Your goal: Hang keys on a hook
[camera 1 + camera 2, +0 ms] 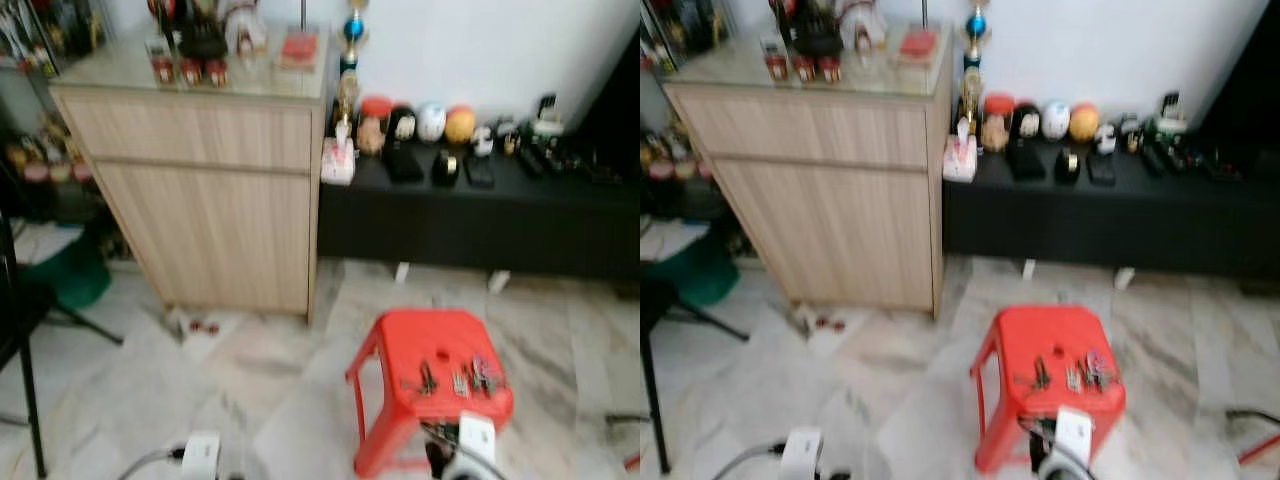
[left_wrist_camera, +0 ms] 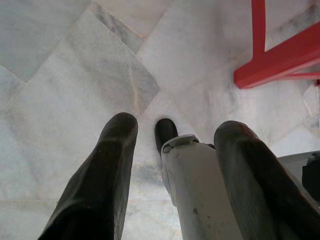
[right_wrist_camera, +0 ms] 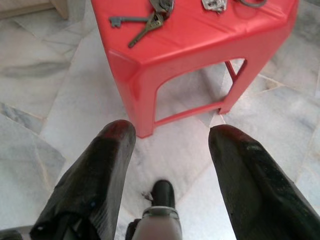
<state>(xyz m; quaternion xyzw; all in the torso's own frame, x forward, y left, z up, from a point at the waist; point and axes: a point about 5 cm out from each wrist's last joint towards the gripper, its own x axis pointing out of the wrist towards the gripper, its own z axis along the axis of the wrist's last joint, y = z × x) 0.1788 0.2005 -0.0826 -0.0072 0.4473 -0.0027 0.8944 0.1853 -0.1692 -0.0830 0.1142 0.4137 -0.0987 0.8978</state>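
Keys (image 1: 455, 381) lie in several bunches on top of a red plastic stool (image 1: 400, 345), at about 5 o'clock in the head view, on a marble floor (image 1: 260, 390). Right gripper (image 3: 170, 145) hangs low, its two black fingers spread wide and empty, touching nothing, with the stool at its 12 o'clock. Left gripper (image 2: 175, 140) is likewise spread apart and empty above the floor. A wooden cabinet (image 1: 200, 190) stands at 10 o'clock, a black bench (image 1: 480, 215) at 2 o'clock.

stool (image 1: 430, 345): red | floor (image 1: 260, 390): grey-veined white marble | cabinet (image 1: 200, 190): light woodgrain
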